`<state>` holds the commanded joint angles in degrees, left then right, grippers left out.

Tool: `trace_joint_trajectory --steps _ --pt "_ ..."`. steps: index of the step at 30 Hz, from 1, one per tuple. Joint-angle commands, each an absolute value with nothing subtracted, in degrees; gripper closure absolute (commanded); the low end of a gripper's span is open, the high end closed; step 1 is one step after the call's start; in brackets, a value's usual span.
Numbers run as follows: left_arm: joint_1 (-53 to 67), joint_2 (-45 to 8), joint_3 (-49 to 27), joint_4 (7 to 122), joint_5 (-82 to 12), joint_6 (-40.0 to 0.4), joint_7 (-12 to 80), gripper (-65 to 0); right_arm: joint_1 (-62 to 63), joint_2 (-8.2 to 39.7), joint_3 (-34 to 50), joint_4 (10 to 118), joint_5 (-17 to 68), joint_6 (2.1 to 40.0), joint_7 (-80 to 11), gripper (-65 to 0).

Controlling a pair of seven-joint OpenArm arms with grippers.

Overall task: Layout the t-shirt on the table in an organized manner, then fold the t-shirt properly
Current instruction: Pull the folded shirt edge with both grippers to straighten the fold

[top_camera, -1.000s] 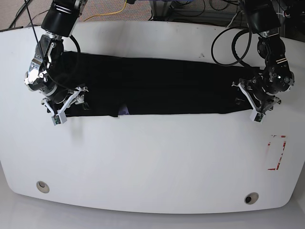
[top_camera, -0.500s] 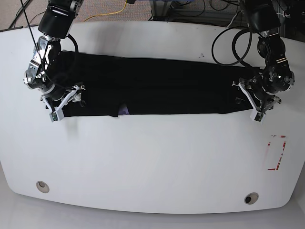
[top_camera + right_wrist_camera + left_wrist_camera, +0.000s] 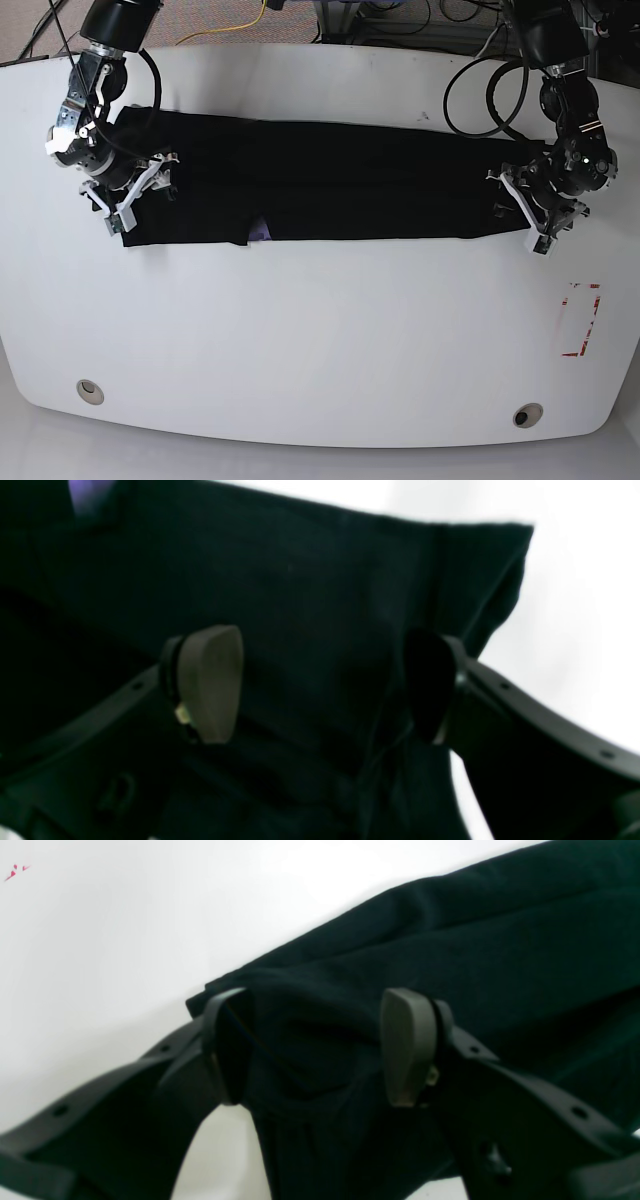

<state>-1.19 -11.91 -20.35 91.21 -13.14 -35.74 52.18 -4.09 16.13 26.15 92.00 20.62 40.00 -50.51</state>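
Note:
The black t-shirt [image 3: 330, 180] lies folded into a long band across the far half of the white table [image 3: 320, 340]. A small purple-grey label [image 3: 262, 231] peeks out at its near edge and also shows in the right wrist view [image 3: 90, 491]. My right gripper [image 3: 143, 192] is at the band's left end. In the right wrist view it [image 3: 320, 685] is open, its jaws straddling the t-shirt [image 3: 320, 605] near a corner. My left gripper [image 3: 520, 212] is at the band's right end. In the left wrist view it [image 3: 317, 1045] is open, with the t-shirt [image 3: 450, 940] bunched between the pads.
A red tape rectangle [image 3: 581, 320] marks the table's right side. Two metal-ringed holes [image 3: 90, 390] [image 3: 527, 415] sit near the front edge. Cables and floor lie beyond the far edge [image 3: 330, 45].
My right gripper has moved from the shirt's near left corner toward the far side, over the left end. My left gripper has stayed at the right end.

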Motion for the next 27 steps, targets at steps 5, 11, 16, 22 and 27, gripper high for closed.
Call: trace_joint_trajectory --steps 5,11,16,22,27 --pt "-1.2 -11.9 -20.4 91.2 -13.1 -35.7 52.2 -37.2 -5.0 16.1 26.4 92.0 20.7 40.0 -50.4 -48.2" --pt "-1.2 -11.9 -20.4 91.2 -13.1 -35.7 52.2 -37.2 -5.9 13.8 30.3 92.2 20.7 40.0 -50.4 -48.2" --pt "-1.2 -11.9 -20.4 91.2 -13.1 -35.7 52.2 -37.2 -6.1 13.8 30.7 92.3 20.7 40.0 -50.4 -47.9" --pt "-1.2 -11.9 -20.4 91.2 -13.1 -35.7 52.2 -37.2 -6.1 13.6 30.6 92.4 20.7 40.0 -50.5 -33.8" --pt "-1.2 -11.9 -20.4 91.2 -13.1 -35.7 52.2 -37.2 -6.1 13.5 30.5 92.4 20.7 40.0 -50.6 -18.2"
